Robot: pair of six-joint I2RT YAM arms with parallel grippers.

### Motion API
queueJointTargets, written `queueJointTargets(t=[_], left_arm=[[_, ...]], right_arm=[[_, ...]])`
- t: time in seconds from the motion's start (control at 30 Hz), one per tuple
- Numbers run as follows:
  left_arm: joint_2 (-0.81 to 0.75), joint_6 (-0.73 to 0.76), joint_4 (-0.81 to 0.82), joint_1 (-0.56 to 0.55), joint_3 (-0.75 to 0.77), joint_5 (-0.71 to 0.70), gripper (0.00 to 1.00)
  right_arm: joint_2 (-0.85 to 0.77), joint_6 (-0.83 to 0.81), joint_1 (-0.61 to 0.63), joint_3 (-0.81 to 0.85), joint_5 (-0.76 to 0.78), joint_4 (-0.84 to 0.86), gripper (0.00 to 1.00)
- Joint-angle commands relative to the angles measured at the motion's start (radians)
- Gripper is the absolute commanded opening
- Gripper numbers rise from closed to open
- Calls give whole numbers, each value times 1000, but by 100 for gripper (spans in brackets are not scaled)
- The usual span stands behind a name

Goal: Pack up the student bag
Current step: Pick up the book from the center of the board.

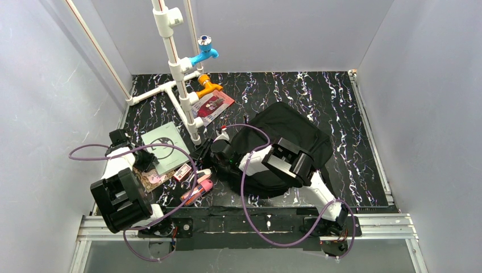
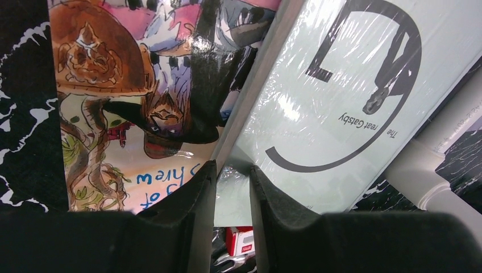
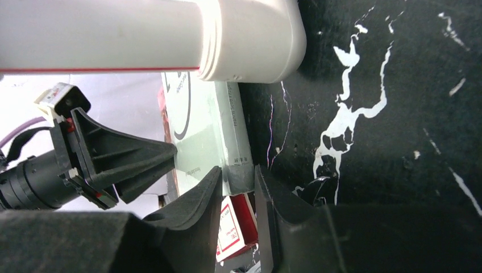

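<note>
At the near edge of the pale green book (image 2: 341,102), the left gripper (image 2: 233,187) has its fingers still apart at the shrink-wrapped cover, with the book's corner in the gap between the pads. The right gripper (image 3: 237,193) sits at the opposite corner of the same book (image 3: 219,131), its jaws narrow and framing that corner; whether they already pinch it I cannot tell.

Just beside the green book lies an illustrated paperback (image 2: 131,96), partly under it. A small red and white box (image 3: 233,230) shows below the right fingers, and the white pipe frame (image 3: 170,34) stands close above.

The step in hand looks like a two-arm pick of the green book from the black marbled table (image 1: 341,102). The student bag (image 1: 290,131) lies to the right of the book, near the right arm, which hides its opening.

Next, the book likely needs lifting clear of the pipe and swinging toward the bag; catching the pipe is the risk.
</note>
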Motion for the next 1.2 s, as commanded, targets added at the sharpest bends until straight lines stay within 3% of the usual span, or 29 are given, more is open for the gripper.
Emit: queueJointTargets(t=[0.0,0.17,0.27,0.43,0.63,0.8,0.87,1.03,1.17], left_arm=[[21,-17,-40,-22,-44,146,23],[28,-41,12,-22,-69,241,25],[69,-67,54,-25,-84,326,10],[99,-106,101,-43,-103,377,4],[99,-134,119,-44,-116,386,5],[124,-134,103,-44,-92,376,11],[132,-135,106,-44,-89,376,11],[155,-115,103,-44,-90,369,11],[152,-115,95,-42,-89,350,12]], right_arm=[[-115,-18,99,23,-150,119,32],[-170,-101,101,-15,-139,102,28],[-192,-129,97,-36,-140,121,29],[-212,-193,97,-11,-139,56,33],[-233,-303,110,51,-64,-78,36],[-212,-194,93,-5,-47,-61,58],[-211,-164,76,-45,-50,-24,61],[-207,-163,31,-57,-56,6,64],[-157,-194,0,1,-86,23,57]])
